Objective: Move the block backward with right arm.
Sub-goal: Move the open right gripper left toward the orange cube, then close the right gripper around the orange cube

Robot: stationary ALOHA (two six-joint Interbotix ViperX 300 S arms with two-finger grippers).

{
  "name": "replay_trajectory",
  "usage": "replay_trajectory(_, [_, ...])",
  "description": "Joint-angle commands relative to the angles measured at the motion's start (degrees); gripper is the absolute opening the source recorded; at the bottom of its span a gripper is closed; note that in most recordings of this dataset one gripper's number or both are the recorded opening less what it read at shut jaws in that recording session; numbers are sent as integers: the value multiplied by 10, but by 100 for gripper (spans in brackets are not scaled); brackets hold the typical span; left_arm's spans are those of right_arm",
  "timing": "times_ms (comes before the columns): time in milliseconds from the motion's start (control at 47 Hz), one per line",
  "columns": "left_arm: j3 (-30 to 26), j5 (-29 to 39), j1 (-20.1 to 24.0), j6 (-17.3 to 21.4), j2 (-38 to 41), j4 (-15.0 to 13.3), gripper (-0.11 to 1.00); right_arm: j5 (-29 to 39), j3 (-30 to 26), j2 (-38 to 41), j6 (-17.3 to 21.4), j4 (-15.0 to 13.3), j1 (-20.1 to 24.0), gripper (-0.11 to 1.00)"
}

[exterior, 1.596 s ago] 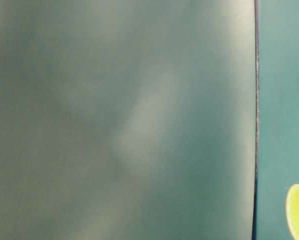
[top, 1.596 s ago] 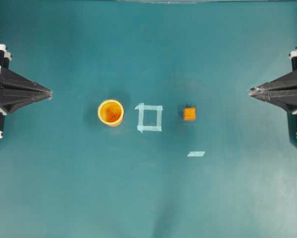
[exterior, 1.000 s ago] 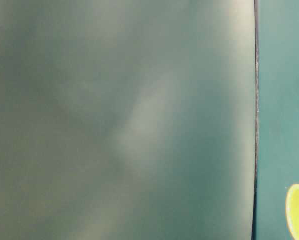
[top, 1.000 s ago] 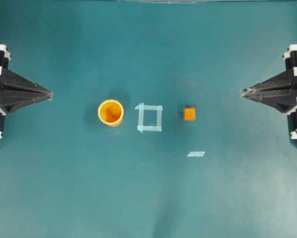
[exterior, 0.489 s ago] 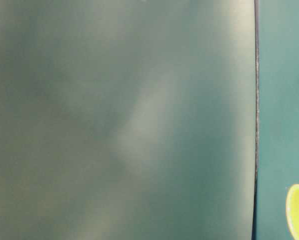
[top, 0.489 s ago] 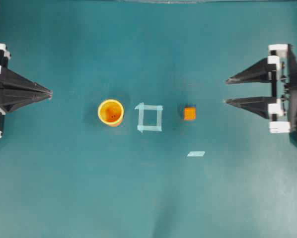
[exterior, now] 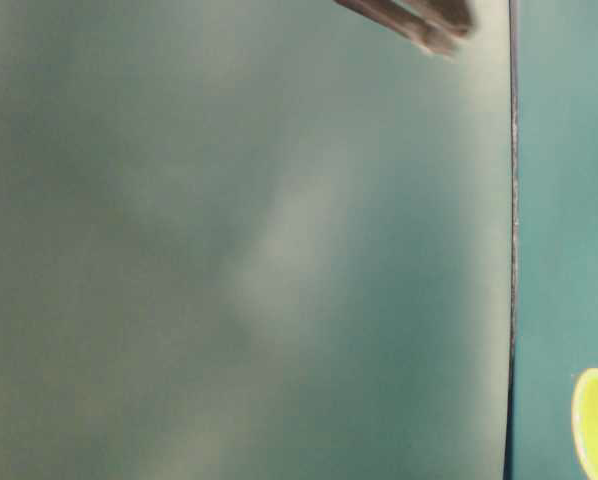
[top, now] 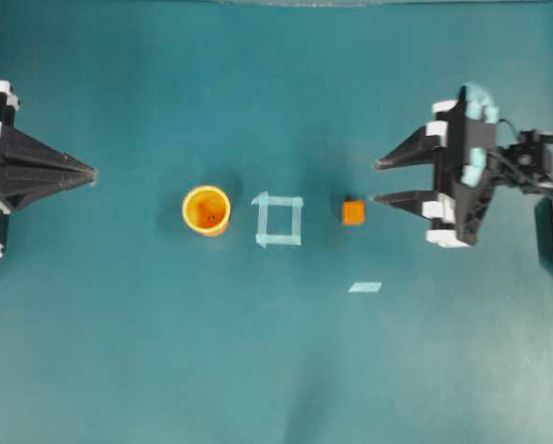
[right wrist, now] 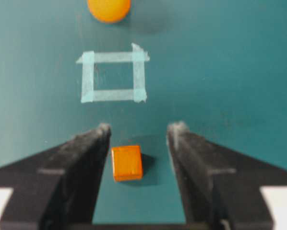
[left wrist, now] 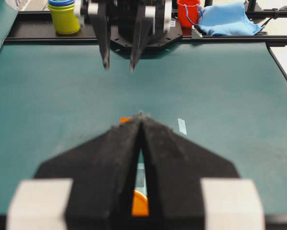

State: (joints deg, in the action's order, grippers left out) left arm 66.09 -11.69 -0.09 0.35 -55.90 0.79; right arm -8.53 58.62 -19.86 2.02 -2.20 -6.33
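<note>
The block [top: 352, 212], a small orange cube, sits on the teal table right of the tape square [top: 278, 220]. My right gripper [top: 376, 181] is open, its fingertips just right of the block and apart from it. In the right wrist view the block [right wrist: 127, 163] shows in the gap of the open right gripper [right wrist: 140, 128], close to the left finger [right wrist: 86, 158], with no touch visible. My left gripper [top: 92, 173] is shut and empty at the far left. In the left wrist view its tip [left wrist: 141, 116] hides most of the block [left wrist: 125, 120].
A round yellow-orange cup [top: 206, 210] stands left of the tape square. A short tape strip [top: 365, 287] lies in front of the block. Beyond the table's far rail are stacked cups [left wrist: 65, 14], a red cup [left wrist: 187, 12] and a blue cloth [left wrist: 227, 24].
My right gripper has opened and moved left from the table's right edge to just beside the block. The block, the cup and my left gripper have not moved.
</note>
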Motion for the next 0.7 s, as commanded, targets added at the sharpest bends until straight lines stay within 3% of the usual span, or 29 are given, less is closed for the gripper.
replay_trajectory(0, [-17,-3,-1,0,4,2,0,-26,-13,29,2,-1,0,57])
replay_trajectory(340, [-17,-3,-1,0,3,2,0,-62,-18,119,4,-1,11,59])
replay_trajectory(681, [-17,-1,-1,0,2,2,0,-72,-19,156,3,-1,19,61])
